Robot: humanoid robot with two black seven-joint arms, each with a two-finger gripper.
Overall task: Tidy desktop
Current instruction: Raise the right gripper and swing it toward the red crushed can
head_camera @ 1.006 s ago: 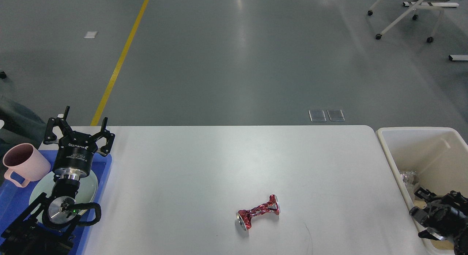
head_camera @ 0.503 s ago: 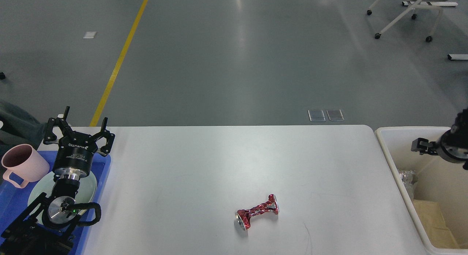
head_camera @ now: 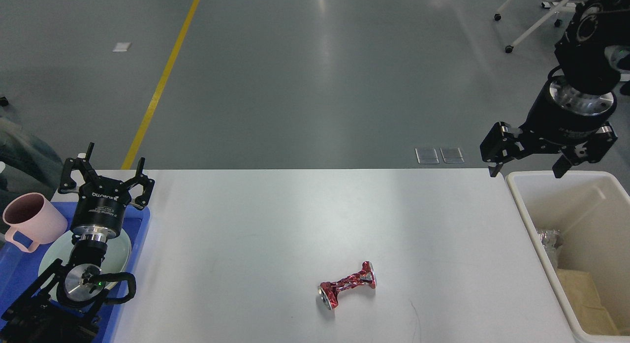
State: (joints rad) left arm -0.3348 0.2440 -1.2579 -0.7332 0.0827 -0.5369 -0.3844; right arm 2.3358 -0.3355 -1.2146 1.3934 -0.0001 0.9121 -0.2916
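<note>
Right gripper [head_camera: 526,168] spread empty, high over the cream bin's [head_camera: 521,205] far corner, left gripper [head_camera: 106,173] spread idle over blue tray [head_camera: 140,234]; crushed red can [head_camera: 347,285] alone on desktop [head_camera: 275,220], probably next pickup, needs reach down-left.

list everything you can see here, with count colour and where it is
desktop: 1, white, centre
crushed can: 1, red and silver, lying on the desktop, near-centre
tray: 1, blue, left edge
mug: 1, pink, on the tray
plate: 1, pale green, on the tray
bin: 1, cream, right of the desktop, with scraps inside
chair: 1, white, far right floor
left gripper: black, jaws open, over the tray
right gripper: black, jaws open, above the bin's far rim
</note>
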